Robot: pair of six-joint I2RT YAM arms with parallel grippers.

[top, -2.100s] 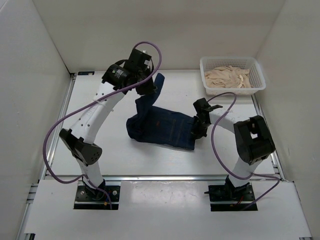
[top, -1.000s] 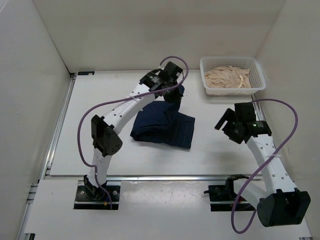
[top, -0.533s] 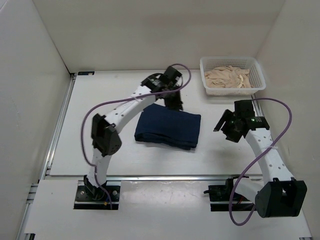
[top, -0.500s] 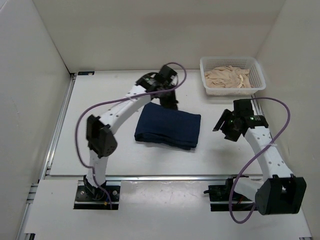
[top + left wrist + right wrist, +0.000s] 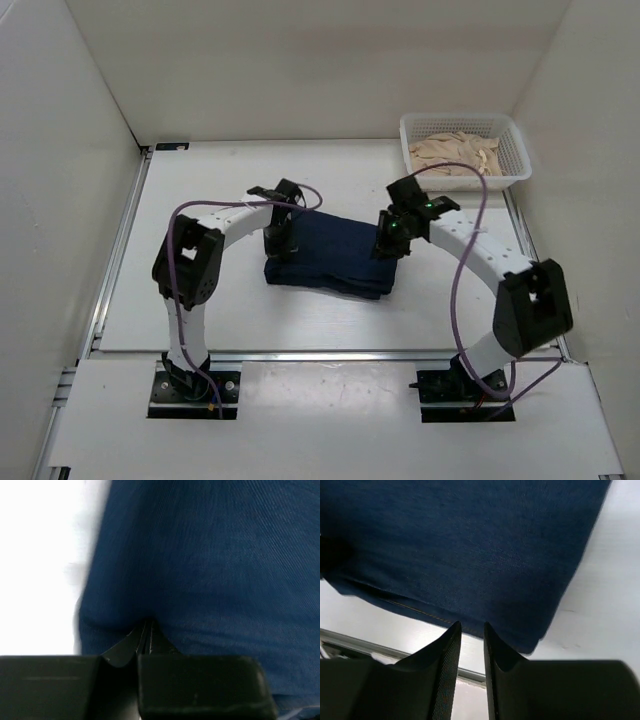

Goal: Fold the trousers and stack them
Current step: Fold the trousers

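The trousers [image 5: 335, 255] lie as a folded dark navy denim rectangle in the middle of the table. My left gripper [image 5: 277, 243] is down at their left end. In the left wrist view it [image 5: 145, 624] is shut, its tips pressed against the denim [image 5: 210, 555] with no cloth seen between them. My right gripper [image 5: 390, 243] is over their right end. In the right wrist view its fingers [image 5: 472, 626] stand a narrow gap apart above the folded edge [image 5: 470, 545], with nothing between them.
A white basket [image 5: 517, 150] holding beige cloth [image 5: 455, 155] stands at the back right corner. White walls close in the table on three sides. A metal rail [image 5: 320, 353] runs along the near edge.
The left arm laid the trousers' top fold down, then dropped from the far edge to their left end. The right arm swung in to their right end, its jaws opening a little.
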